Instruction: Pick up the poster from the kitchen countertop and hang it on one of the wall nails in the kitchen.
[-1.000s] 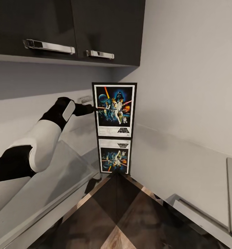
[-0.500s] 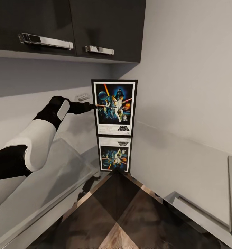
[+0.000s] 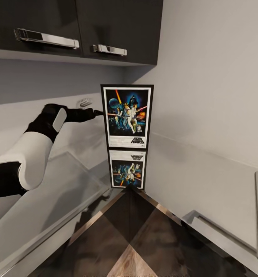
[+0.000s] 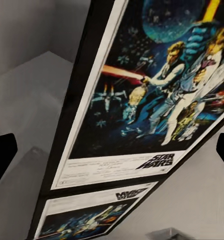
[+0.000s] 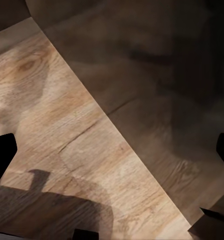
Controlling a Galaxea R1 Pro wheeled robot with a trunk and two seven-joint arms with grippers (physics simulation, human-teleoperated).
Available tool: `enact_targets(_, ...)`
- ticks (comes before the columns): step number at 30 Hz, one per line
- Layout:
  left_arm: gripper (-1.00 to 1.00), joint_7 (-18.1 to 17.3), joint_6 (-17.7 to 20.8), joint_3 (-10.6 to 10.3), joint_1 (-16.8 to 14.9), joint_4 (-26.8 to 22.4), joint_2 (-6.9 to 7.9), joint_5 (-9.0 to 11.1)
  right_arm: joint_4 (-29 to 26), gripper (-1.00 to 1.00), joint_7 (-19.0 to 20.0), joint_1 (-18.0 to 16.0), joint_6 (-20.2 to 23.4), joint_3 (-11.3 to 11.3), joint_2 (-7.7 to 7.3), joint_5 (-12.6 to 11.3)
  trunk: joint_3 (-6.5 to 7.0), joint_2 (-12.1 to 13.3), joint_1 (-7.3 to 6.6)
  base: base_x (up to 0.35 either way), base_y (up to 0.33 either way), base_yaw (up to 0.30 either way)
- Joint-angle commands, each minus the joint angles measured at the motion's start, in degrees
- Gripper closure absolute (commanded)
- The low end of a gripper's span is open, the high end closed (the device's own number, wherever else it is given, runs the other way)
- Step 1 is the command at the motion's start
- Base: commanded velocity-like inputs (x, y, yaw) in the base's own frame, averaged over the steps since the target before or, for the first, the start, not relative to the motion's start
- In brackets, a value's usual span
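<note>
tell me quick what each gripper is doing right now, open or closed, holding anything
Left gripper: open, fingers spread wide, aimed at the poster, holding nothing.
Right gripper: open, empty, pointed at the wood floor.

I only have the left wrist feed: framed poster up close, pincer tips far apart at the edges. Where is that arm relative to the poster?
Observer: In the head view the left pincer is at the left edge of the black-framed upright Star Wars poster.
Operator: Is the poster lying flat?
Observer: No, it stands upright in the corner on the glossy light grey countertop, which mirrors it.
Operator: And the right pincer?
Observer: Its wrist view faces the light wood plank floor, fingers spread.
</note>
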Motion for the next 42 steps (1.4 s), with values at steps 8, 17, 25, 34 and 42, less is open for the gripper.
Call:
enact_targets(8, -1.0, -2.9, 0.4, -0.2, 0.0, -0.1, 1.77, 0.5, 0.0, -1.0, 0.0, 0.0, -0.1, 0.1, -0.02, 0.1, -0.8, 0.0, 0.0, 0.0, 0.0, 0.0)
enact_targets(17, -1.0, -5.8, 0.3, -1.5, 0.0, -0.2, 2.17, 0.4, 0.0, -1.0, -0.1, 0.0, -0.1, 0.1, -0.02, 0.1, -1.62, 0.0, 0.0, 0.0, 0.0, 0.0)
enact_targets(25, -1.0, -7.7, 0.3, -1.9, 0.0, -1.7, 2.28, 0.5, 0.0, -1.0, -0.1, 0.0, -0.1, 0.1, -0.02, 0.1, -2.36, 0.0, 0.0, 0.0, 0.0, 0.0)
enact_targets(34, -1.0, -9.8, 0.2, -2.0, 0.0, -1.8, 2.58, 0.4, 0.1, -1.0, -0.1, 0.0, -0.1, 0.2, -0.02, 0.1, -3.19, 0.0, 0.0, 0.0, 0.0, 0.0)
enact_targets(42, -1.0, -10.2, -0.1, -2.0, 0.0, -1.8, 2.8, 0.4, 0.1, -1.0, -0.1, 0.0, -0.1, 0.2, -0.02, 0.1, -3.93, 0.0, 0.0, 0.0, 0.0, 0.0)
